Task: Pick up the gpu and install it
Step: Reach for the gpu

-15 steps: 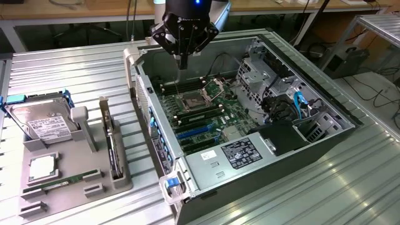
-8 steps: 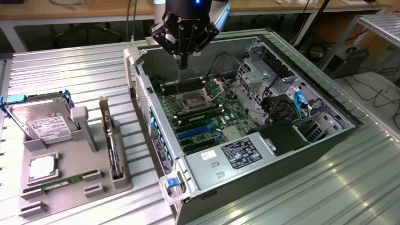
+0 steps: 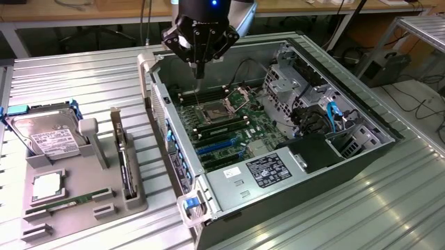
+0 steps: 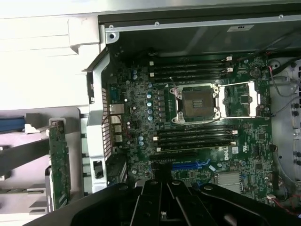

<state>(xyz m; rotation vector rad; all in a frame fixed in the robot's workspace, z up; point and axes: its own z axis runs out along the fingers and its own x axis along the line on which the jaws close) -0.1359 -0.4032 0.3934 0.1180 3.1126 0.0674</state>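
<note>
The gpu [image 3: 124, 161] is a thin dark card standing on edge in a slot of the grey holder tray [image 3: 76, 211], at the exterior view's left of the open computer case [image 3: 278, 135]. In the wrist view the gpu [image 4: 59, 165] stands just outside the case's rear wall. My gripper [image 3: 199, 73] hangs over the upper part of the motherboard [image 3: 230, 125], near the CPU socket [image 3: 217, 112]. Its fingers are shut together with nothing between them. It is well apart from the gpu. The gripper's black body [image 4: 164, 205] shows in the wrist view below the blue expansion slots [image 4: 190, 165].
The tray also holds a silver hard drive [image 3: 49, 138], a CPU chip [image 3: 47, 186] and a green memory stick [image 3: 70, 200]. Inside the case are memory slots, blue expansion slots [image 3: 215, 147], a power supply [image 3: 268, 171], drive cages and cables [image 3: 334, 117]. The case walls rise around the motherboard.
</note>
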